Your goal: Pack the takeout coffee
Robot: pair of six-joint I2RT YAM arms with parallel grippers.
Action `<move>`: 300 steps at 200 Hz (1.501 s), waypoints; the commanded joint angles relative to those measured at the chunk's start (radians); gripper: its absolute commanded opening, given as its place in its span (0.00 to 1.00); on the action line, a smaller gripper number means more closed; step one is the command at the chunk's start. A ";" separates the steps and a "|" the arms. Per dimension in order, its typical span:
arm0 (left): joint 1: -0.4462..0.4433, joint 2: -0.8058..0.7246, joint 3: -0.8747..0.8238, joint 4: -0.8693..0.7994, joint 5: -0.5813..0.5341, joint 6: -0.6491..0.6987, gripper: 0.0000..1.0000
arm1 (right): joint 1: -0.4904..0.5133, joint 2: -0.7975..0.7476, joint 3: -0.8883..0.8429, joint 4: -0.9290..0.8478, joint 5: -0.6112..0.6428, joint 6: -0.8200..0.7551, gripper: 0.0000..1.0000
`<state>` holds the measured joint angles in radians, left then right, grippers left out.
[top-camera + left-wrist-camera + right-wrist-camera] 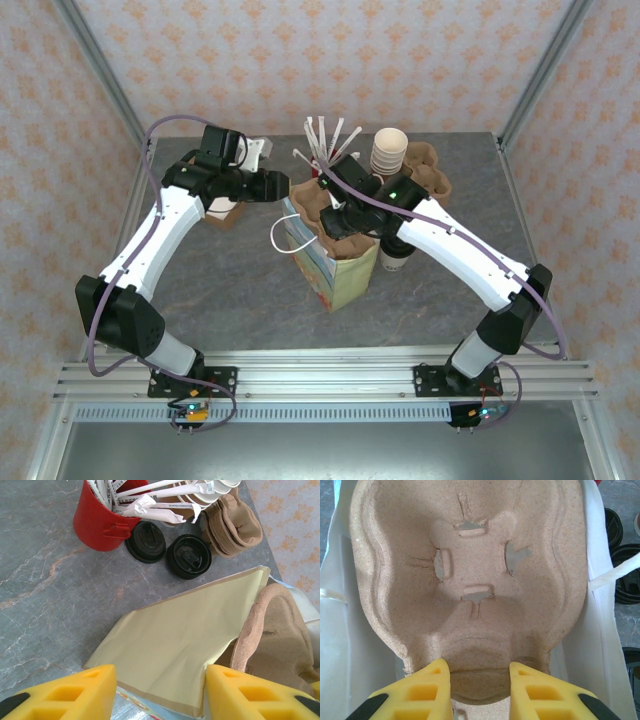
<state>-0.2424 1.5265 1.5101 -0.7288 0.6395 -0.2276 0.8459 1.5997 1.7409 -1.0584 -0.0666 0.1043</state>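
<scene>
The paper bag (345,275) stands open mid-table. A brown pulp cup carrier (310,200) sits at its mouth. My right gripper (335,218) is shut on that carrier; in the right wrist view the fingers (427,690) pinch the near lobe of the carrier (470,555) above the bag's white inside (600,645). My left gripper (275,185) is at the bag's left top edge. It is open (160,690), with the bag's yellow-green side panel (185,630) between its fingers. The takeout coffee (392,260), dark-lidded, stands right of the bag, half hidden under my right arm.
Behind the bag are a red cup (97,520) of white straws, two loose black lids (145,541) (189,556), a stack of lidless cups (388,152) and a pile of pulp carriers (235,525). A small box (222,212) lies under my left arm.
</scene>
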 commanded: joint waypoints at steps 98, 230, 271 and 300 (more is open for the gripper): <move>-0.003 0.001 -0.007 0.003 -0.046 -0.009 0.50 | 0.005 -0.035 -0.011 -0.064 -0.027 0.015 0.27; -0.003 -0.011 -0.004 0.012 -0.042 -0.015 0.50 | 0.005 0.027 0.004 -0.100 -0.016 0.010 0.27; -0.003 -0.019 -0.014 0.019 -0.037 -0.016 0.51 | 0.005 0.027 -0.009 -0.083 -0.009 0.013 0.26; -0.003 -0.034 -0.021 0.038 -0.029 -0.028 0.52 | 0.005 0.055 -0.020 -0.066 0.002 0.020 0.27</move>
<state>-0.2424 1.5253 1.5074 -0.7242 0.6205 -0.2386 0.8459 1.6264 1.7382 -1.1023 -0.0895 0.1154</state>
